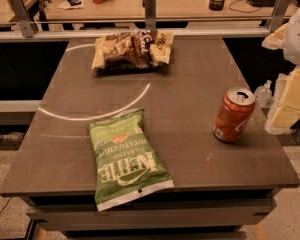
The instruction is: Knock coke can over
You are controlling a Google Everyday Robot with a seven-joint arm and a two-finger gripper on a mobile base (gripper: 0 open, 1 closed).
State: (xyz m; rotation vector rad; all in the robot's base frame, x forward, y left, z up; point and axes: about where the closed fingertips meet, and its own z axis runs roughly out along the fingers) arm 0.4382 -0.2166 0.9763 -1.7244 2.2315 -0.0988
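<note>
The coke can (233,115) is a small red-orange can with white lettering and a silver top. It stands upright on the right side of the dark grey table (190,84), close to the right edge. My gripper (288,104) is pale yellow and white. It comes in from the right edge of the view, just right of the can and beyond the table's edge, with a small gap between it and the can.
A green potato chip bag (126,156) lies at the table's front, overhanging the front edge. A brown and cream chip bag (132,49) lies at the back. A metal rail (150,31) and desks stand behind. A clear bottle (264,93) sits past the right edge.
</note>
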